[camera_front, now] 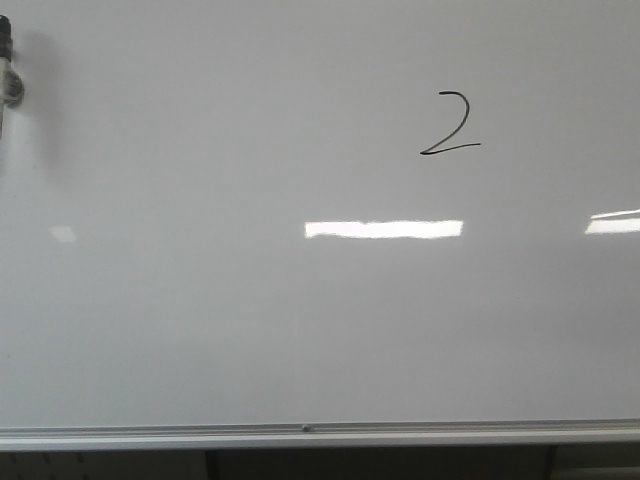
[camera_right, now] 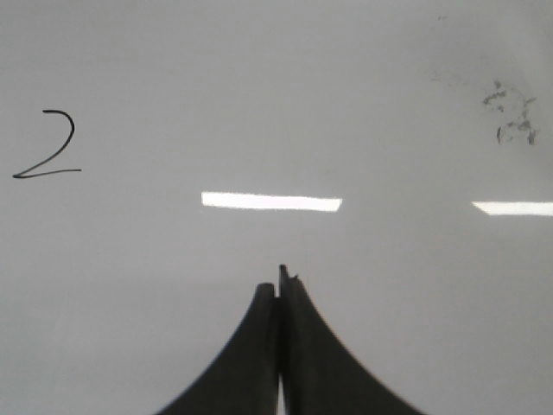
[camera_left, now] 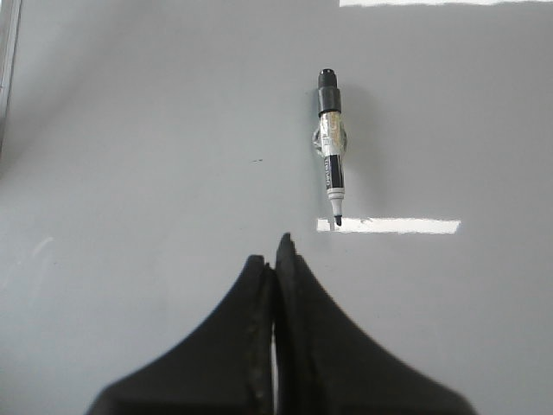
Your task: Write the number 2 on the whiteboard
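The whiteboard (camera_front: 200, 330) fills the front view, with its silver frame along the near edge. A thin black number 2 (camera_front: 450, 124) is drawn on it at the upper right; it also shows in the right wrist view (camera_right: 47, 147). A black-and-white marker (camera_left: 331, 147) lies uncapped on the board beyond my left gripper (camera_left: 275, 251), tip toward it; its end shows at the front view's left edge (camera_front: 8, 75). My left gripper is shut and empty. My right gripper (camera_right: 278, 281) is shut and empty over bare board, well apart from the 2.
Bright rectangular light reflections (camera_front: 383, 229) lie across the board. Faint black marker smudges (camera_right: 511, 112) show in the right wrist view. The board's metal frame edge (camera_left: 9, 52) shows in the left wrist view.
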Tool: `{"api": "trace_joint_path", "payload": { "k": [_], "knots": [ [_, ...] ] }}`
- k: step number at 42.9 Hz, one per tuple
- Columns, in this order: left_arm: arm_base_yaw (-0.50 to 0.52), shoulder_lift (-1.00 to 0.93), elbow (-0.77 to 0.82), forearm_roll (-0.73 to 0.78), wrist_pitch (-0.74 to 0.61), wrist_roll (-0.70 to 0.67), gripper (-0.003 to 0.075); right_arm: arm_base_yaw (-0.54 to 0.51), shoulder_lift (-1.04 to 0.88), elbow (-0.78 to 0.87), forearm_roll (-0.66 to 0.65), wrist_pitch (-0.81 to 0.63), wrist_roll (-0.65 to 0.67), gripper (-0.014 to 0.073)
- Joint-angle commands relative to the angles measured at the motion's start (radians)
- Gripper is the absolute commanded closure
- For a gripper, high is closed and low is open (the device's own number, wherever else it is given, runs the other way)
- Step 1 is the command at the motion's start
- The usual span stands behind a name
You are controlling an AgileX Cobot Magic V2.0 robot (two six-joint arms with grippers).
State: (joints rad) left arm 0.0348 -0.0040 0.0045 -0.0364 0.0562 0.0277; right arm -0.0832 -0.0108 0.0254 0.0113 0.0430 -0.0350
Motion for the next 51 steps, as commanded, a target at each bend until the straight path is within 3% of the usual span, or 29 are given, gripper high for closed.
{"api": "trace_joint_path", "payload": {
  "k": [1, 51],
  "knots": [
    [-0.005, -0.027, 0.035, -0.010, -0.078, -0.010, 0.0741, -0.003, -0.018, -0.003, 0.005, -0.110, -0.003, 0.0662],
    [-0.005, -0.027, 0.035, -0.010, -0.078, -0.010, 0.0741, 0.025, -0.018, -0.003, 0.005, -0.107, -0.003, 0.0662]
  ]
}}
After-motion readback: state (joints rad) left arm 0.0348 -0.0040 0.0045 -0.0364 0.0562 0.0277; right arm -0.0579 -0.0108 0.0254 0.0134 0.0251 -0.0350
